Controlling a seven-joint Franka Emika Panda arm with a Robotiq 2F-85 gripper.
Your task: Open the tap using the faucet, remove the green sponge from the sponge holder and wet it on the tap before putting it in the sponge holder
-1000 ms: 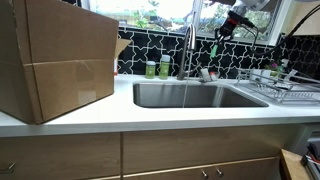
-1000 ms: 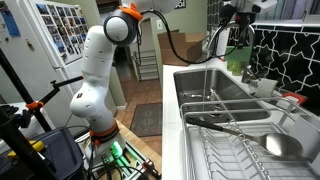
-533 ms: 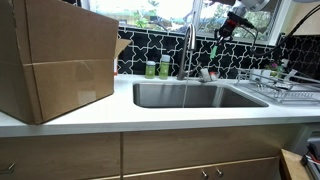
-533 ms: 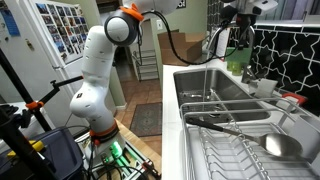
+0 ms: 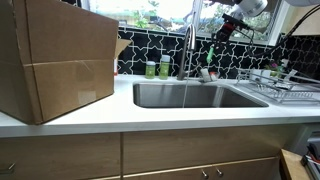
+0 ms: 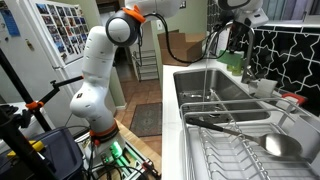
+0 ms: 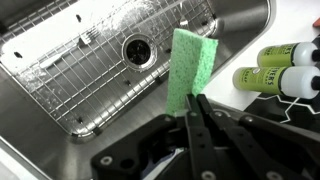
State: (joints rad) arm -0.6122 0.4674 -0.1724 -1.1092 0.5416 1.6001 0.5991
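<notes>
My gripper (image 7: 193,102) is shut on the top edge of the green sponge (image 7: 190,62), which hangs below it over the sink basin. In both exterior views the gripper (image 5: 219,36) (image 6: 236,45) holds the sponge (image 5: 212,53) (image 6: 235,63) high in the air, just beside the tap (image 5: 188,45) (image 6: 209,45). A thin stream of water appears to fall from the spout into the sink (image 5: 160,97). A small pale thing at the tap's base (image 5: 204,73) may be the sponge holder; I cannot tell for sure.
Two green-and-white containers (image 5: 157,68) (image 7: 272,66) stand behind the sink. A wire grid (image 7: 80,70) with a drain covers the basin floor. A large cardboard box (image 5: 55,60) stands on the counter. A wire dish rack (image 5: 280,88) (image 6: 240,140) holds a large spoon.
The gripper with the sponge has shifted slightly towards the tap. Its grip has not changed.
</notes>
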